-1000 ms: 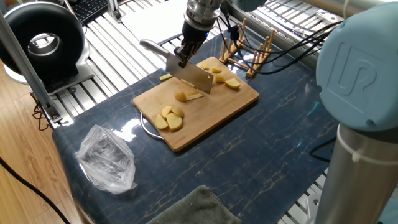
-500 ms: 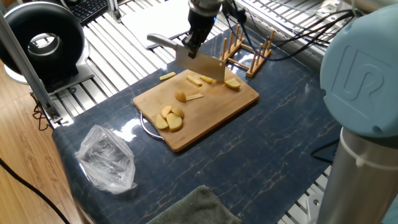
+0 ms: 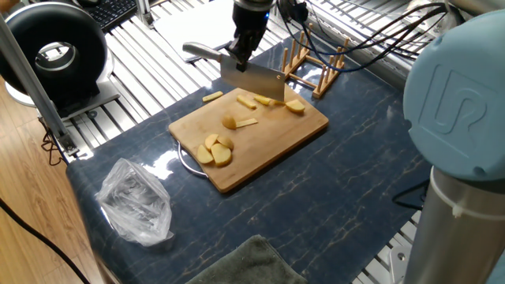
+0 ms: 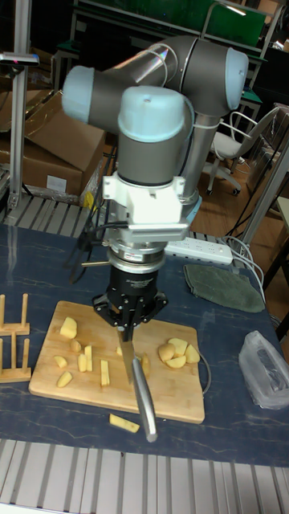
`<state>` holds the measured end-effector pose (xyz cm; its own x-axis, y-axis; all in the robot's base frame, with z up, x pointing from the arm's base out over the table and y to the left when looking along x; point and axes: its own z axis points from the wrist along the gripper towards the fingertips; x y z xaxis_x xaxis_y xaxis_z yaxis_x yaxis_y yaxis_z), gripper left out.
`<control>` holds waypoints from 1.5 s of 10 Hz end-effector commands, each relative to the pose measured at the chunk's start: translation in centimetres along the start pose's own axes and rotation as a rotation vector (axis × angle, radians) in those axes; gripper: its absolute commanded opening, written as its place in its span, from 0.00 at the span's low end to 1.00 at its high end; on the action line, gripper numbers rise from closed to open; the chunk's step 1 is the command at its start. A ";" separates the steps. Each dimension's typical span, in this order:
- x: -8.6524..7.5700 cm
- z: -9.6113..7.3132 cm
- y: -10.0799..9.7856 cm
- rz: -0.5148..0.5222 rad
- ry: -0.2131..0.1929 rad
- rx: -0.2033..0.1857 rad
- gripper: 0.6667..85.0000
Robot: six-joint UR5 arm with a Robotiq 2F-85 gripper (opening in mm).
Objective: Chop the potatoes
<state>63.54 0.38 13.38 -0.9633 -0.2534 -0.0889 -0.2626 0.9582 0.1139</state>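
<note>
Dark blue marbled table (image 3: 347, 189) carries a bamboo board (image 3: 268, 150) with the potatoes (image 3: 215, 150) spread over it: a cluster of rounded pieces near its front corner, sticks and wedges toward the far end, and one stick (image 3: 211, 97) lying off the board on the table. A crumpled clear plastic bag (image 3: 136, 201) sits well apart; whether it holds anything I cannot tell. Gripper (image 3: 237, 59) jaws are clamped on a cleaver (image 3: 252, 79), blade raised above the board, handle pointing away from the wooden rack (image 3: 316, 67)
</note>
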 end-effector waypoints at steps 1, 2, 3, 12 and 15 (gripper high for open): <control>-0.4 0.6 1.8 -0.004 0.001 0.012 0.00; -0.9 1.0 2.6 0.006 -0.010 0.001 0.00; -1.4 1.3 3.1 0.012 -0.023 0.000 0.00; -3.0 2.2 5.3 0.136 -0.045 -0.010 0.00; -3.6 2.9 6.6 0.188 -0.065 -0.034 0.00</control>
<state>65.33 6.37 11.58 -0.9856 -0.1194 -0.1200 -0.1346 0.9827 0.1271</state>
